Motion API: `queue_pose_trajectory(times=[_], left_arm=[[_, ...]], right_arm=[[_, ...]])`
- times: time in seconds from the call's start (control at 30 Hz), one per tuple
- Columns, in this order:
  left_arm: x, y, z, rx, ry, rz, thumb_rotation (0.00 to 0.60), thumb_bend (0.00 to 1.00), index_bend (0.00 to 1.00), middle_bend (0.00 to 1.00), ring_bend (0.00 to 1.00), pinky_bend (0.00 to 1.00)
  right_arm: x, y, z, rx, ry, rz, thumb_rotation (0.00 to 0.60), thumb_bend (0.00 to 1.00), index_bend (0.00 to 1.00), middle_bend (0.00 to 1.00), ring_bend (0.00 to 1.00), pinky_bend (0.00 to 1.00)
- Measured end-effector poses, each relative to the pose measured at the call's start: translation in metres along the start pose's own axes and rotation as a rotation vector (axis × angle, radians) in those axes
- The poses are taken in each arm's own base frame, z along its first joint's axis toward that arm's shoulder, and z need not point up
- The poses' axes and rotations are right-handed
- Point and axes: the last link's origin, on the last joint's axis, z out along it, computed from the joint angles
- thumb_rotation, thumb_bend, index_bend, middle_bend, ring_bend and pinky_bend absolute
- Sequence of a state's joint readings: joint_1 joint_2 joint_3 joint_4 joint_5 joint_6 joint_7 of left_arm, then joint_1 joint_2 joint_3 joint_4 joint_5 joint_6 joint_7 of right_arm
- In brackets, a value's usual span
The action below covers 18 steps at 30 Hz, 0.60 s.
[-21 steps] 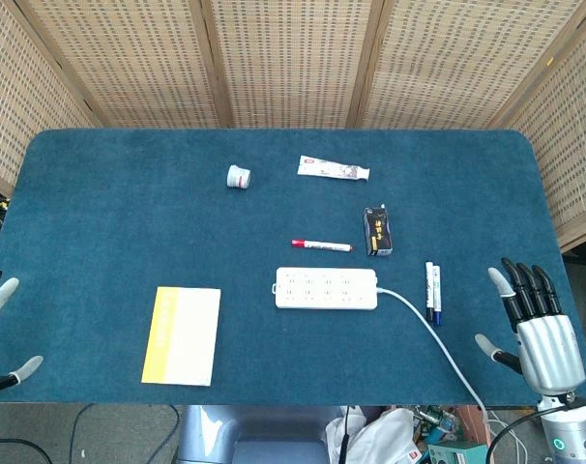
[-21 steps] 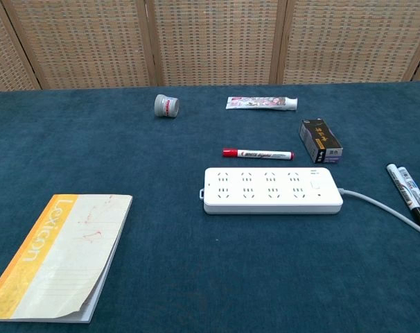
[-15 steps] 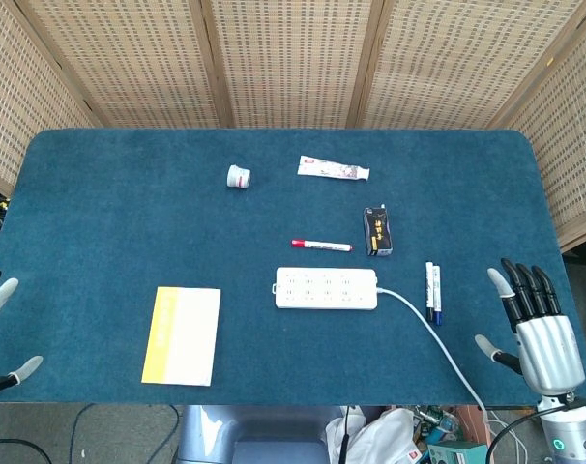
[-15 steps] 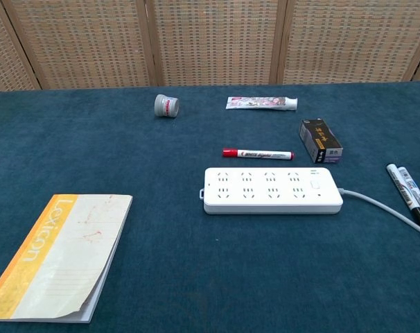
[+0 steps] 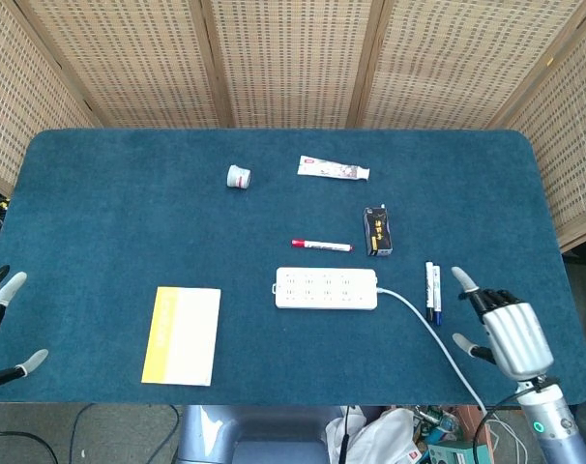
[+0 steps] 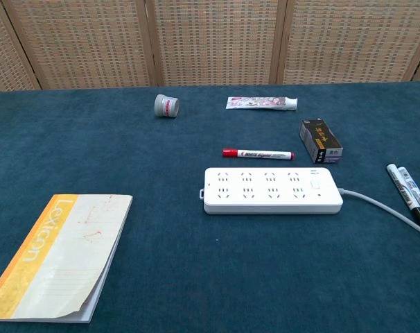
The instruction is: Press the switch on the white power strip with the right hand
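Head view: shows both hands; chest view shows neither, just the table stuff.
Right hand: at the near right corner of the table, over the edge, holding nothing. One finger and the thumb stick out toward the strip; the rest look tucked, but honestly I can't tell for sure.
Left hand: only fingertips poke in at the far left edge, spread apart, empty.
Power strip: flat in the middle of the blue table, long side running left-right, cord leaving its right end.
Switch: small white rocker near the cord end, so it's on the end closest to the right hand. Nice.
In the way: two pens lie between the hand and the strip, and the cord runs right past them.
How I'd do it: lift over the pens and cord, come down from above with one fingertip, press straight down so the strip doesn't skid or tip.
Watch out: red marker and black box sit just behind the switch end, so don't overshoot.
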<state>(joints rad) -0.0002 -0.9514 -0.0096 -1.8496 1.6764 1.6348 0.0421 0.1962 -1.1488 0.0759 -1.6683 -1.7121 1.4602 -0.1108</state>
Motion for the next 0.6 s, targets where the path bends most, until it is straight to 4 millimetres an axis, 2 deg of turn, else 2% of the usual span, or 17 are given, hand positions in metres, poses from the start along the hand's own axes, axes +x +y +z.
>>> queue_pose_trajectory(times=[0.1, 0.2, 0.4, 0.6], left_arm=[[-0.003, 0.001, 0.006, 0.014, -0.007, 0.012, 0.600, 0.00, 0.00, 0.00, 0.00, 0.00], [-0.005, 0.002, 0.010, 0.028, -0.012, 0.018, 0.600, 0.00, 0.00, 0.00, 0.00, 0.00], [-0.007, 0.001, 0.017, 0.049, -0.024, 0.019, 0.600, 0.00, 0.00, 0.00, 0.00, 0.00], [-0.008, -0.001, 0.021, 0.063, -0.029, 0.022, 0.600, 0.00, 0.00, 0.00, 0.00, 0.00]], right_arm=[[-0.011, -0.010, 0.020, 0.058, -0.104, 0.013, 0.600, 0.75, 0.16, 0.79, 0.90, 1.00], [-0.026, -0.022, 0.041, 0.110, -0.217, 0.013, 0.600, 0.82, 0.22, 0.80, 0.91, 1.00], [-0.056, -0.045, 0.082, 0.145, -0.403, 0.014, 0.600, 0.84, 0.24, 0.80, 0.92, 1.00], [-0.074, -0.060, 0.106, 0.133, -0.467, 0.014, 0.600, 0.84, 0.24, 0.80, 0.92, 1.00]])
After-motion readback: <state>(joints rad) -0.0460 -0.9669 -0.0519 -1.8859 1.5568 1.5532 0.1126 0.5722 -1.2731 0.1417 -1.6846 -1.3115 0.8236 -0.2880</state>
